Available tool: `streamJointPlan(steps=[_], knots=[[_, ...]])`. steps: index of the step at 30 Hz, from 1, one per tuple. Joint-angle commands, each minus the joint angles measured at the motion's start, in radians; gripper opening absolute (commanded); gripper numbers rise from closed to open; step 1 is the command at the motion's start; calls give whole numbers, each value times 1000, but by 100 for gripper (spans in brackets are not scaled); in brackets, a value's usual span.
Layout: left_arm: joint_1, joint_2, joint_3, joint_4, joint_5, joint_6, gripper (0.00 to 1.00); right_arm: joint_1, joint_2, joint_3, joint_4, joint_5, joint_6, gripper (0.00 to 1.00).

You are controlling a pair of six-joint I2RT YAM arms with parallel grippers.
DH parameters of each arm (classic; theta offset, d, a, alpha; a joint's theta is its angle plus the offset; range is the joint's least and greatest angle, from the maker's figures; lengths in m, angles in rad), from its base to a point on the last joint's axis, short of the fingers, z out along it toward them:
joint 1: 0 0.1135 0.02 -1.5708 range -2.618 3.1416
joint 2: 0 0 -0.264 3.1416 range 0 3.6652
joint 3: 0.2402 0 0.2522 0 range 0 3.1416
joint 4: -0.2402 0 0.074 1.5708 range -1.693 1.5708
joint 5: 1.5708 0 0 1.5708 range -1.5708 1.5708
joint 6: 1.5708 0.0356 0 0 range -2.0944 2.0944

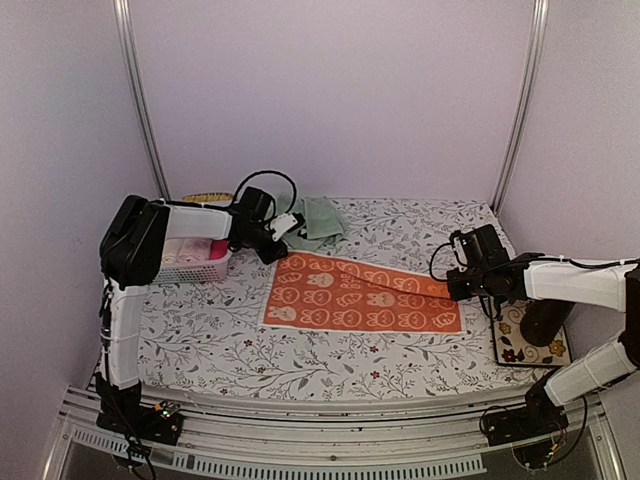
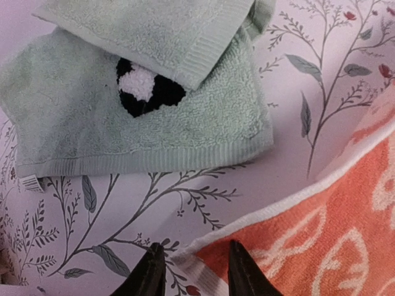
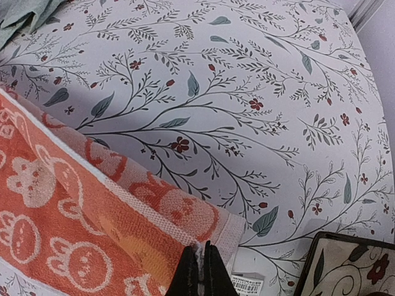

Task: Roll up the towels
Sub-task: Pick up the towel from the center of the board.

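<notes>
The orange towel [image 1: 360,295], printed with cream bunny faces, lies spread on the floral table cover; its right end is folded back and lifted. My right gripper [image 3: 200,262] is shut on that folded edge of the orange towel [image 3: 74,222], at the towel's right end [image 1: 452,290]. My left gripper [image 2: 191,259] stands open, its fingertips straddling the far left corner of the orange towel [image 2: 308,246]. The mint green towel [image 2: 123,123], folded loosely with a black-and-white mark showing, lies just beyond that corner, at the back of the table [image 1: 318,220].
A white lattice basket [image 1: 195,262] with cloths inside stands at the left under the left arm. A cream patterned mat [image 1: 530,340] lies at the right, near the right gripper [image 3: 352,265]. Walls close the back and sides.
</notes>
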Motion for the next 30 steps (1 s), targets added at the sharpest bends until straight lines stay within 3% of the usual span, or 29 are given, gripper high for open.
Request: streamJointPlan(steps=[1, 8, 11, 13, 18, 30], knots=[[10, -39, -6, 10, 66, 93, 36, 7, -20, -7, -18, 32, 20, 2], [31, 1, 96, -86, 201, 158, 36, 10, -26, -10, -20, 36, 21, 2], [40, 37, 153, -127, 178, 151, 24, 14, -34, -14, -18, 38, 22, 2], [46, 49, 167, -135, 156, 140, 22, 15, -37, -14, -16, 41, 22, 2], [67, 53, 165, -145, 164, 108, 24, 19, -39, -13, -16, 42, 21, 2], [118, 76, 203, -235, 344, 49, 32, 29, -43, -13, -19, 49, 21, 2]])
